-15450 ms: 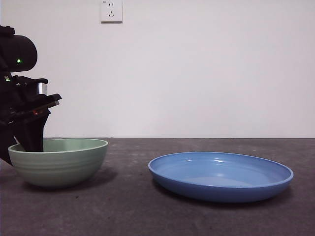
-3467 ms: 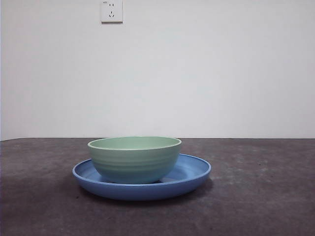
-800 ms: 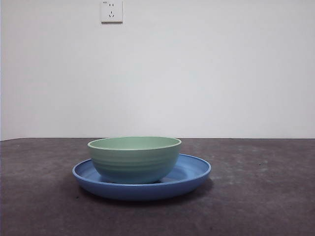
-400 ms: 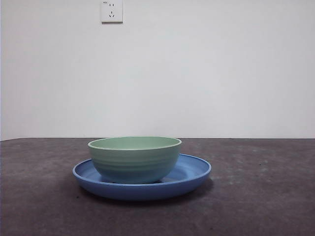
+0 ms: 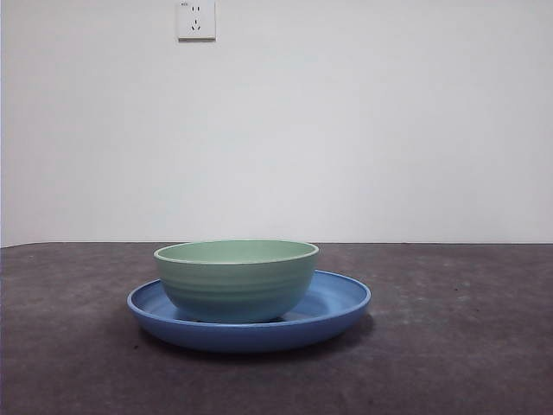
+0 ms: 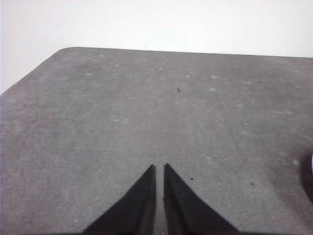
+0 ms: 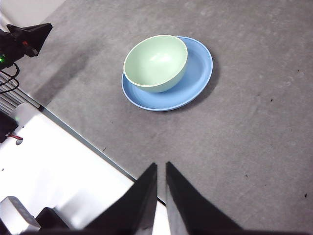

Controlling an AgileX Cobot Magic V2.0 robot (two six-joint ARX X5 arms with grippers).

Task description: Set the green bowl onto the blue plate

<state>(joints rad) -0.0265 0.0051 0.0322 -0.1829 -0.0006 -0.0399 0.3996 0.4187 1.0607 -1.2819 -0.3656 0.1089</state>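
Centrally on the dark grey table [image 5: 449,346], the green bowl [image 5: 236,279] stands upright inside the blue plate [image 5: 333,307], its base resting on the plate's floor. Front view: the bowl sits toward the plate's left part, so a broader band of blue shows to the bowl's right than to its left; faint horizontal ridges run round the bowl's outer wall below a lighter rim. A white wall [image 5: 363,130] rises behind the table, with a white power socket [image 5: 195,18] high on it.

Right wrist view: the right gripper [image 7: 161,167] is raised well above and apart from the stacked pair, its two black jaws drawn together with only a thin slit between them and nothing held. From here the bowl [image 7: 155,62] appears empty and off-centre on the plate [image 7: 198,73], overlapping one side of its rim. The table's edge [image 7: 88,142] runs diagonally, with a white surface [image 7: 54,171] beyond it. A dark piece of equipment [image 7: 24,41] with cables shows at one corner.

Left wrist view: the left gripper [image 6: 159,170] hangs over bare table surface [image 6: 146,112], jaws likewise closed together and empty. A sliver of something dark [image 6: 311,171] shows at the frame's edge, too little to identify.
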